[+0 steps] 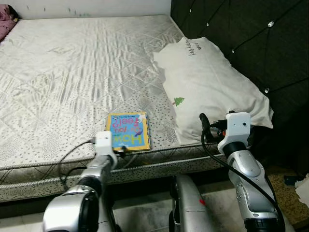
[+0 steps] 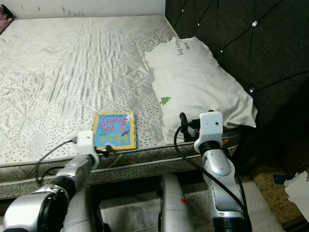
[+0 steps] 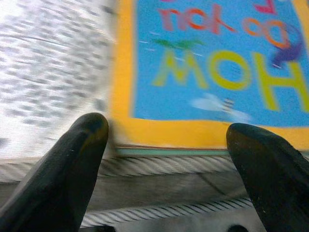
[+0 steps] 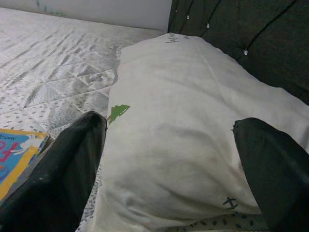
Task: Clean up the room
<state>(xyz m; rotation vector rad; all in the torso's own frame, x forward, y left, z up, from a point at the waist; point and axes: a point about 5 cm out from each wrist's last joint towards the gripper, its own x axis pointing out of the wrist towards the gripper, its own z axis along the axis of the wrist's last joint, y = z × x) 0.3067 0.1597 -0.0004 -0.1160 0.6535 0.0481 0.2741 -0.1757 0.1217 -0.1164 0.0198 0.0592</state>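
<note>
Looking down from the head camera, I see a bare quilted mattress [image 1: 72, 72] with a children's book [image 1: 128, 131] lying flat near its front edge, blue cover with a yellow border. My left claw [image 3: 166, 145] hangs right at that edge, just short of the book's near side; its two black fingers [image 3: 72, 159] are spread wide, one toward the cover's lower left corner, the other toward the middle of its near edge, and they hold nothing. My right claw [image 4: 169, 159] is raised at the mattress edge facing the white pillow [image 1: 207, 82], which rests against the dark tufted headboard [image 1: 256, 43] and carries a small green tree print. Its fingers are also wide apart and empty, framing the pillow's near end. The book and pillow lie near each other but not touching.
</note>
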